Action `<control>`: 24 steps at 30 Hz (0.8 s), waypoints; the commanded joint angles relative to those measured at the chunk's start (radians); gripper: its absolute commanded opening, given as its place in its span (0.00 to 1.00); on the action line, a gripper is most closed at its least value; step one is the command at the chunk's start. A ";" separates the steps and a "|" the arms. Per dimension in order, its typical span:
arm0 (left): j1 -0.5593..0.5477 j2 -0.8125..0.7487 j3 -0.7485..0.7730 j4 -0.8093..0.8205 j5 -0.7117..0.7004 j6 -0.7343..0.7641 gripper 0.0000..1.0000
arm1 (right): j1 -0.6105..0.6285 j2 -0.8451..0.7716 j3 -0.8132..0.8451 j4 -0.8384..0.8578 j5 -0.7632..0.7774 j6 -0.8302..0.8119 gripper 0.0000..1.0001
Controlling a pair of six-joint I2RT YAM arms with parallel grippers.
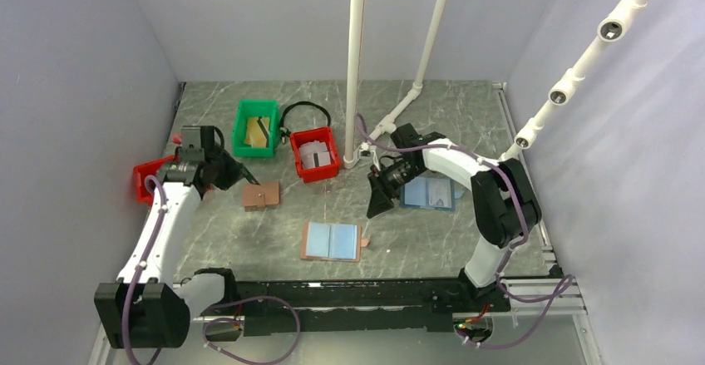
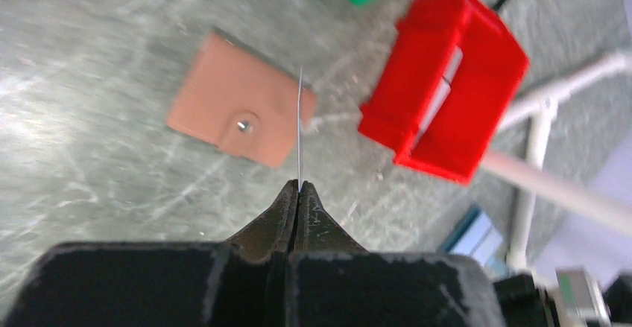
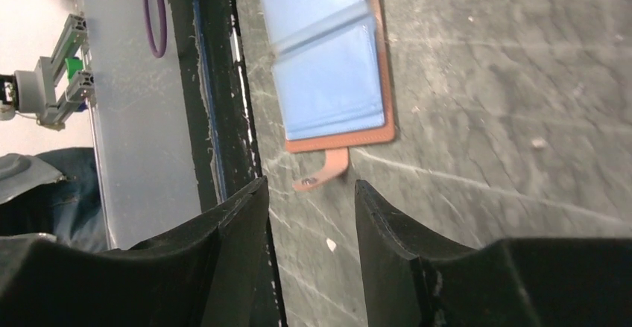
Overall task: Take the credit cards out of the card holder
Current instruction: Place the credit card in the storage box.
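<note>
While the card holder (image 1: 332, 241) lies spread open near the middle of the table (image 1: 432, 253), light blue inside up and snap tab (image 3: 322, 174) sticking out, its pockets are too blurred to say whether any card is left in them. One of the credit cards (image 2: 299, 118) is out: the left gripper (image 2: 299, 188) is pinched tight on its lower edge and holds it upright, edge-on to the wrist camera, above a closed brown holder (image 2: 238, 107) and just left of the red bin (image 2: 488, 66), which has pale cards in it. This looks like the drop-off step; the next move calls for carrying the card over the far-left red bin's rim before letting go. The right gripper (image 3: 309, 185) hangs beyond the open holder, jaws parted and empty, beside the all-blue bifold (image 1: 429, 192).
</note>
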 commanded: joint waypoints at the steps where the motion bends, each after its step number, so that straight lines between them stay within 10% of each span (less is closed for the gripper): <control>1: 0.078 0.046 0.113 -0.102 -0.212 -0.068 0.00 | -0.066 -0.066 0.001 -0.082 -0.061 -0.137 0.49; 24: 0.399 0.332 0.273 -0.012 -0.358 -0.248 0.00 | -0.117 -0.120 -0.030 -0.086 -0.065 -0.146 0.51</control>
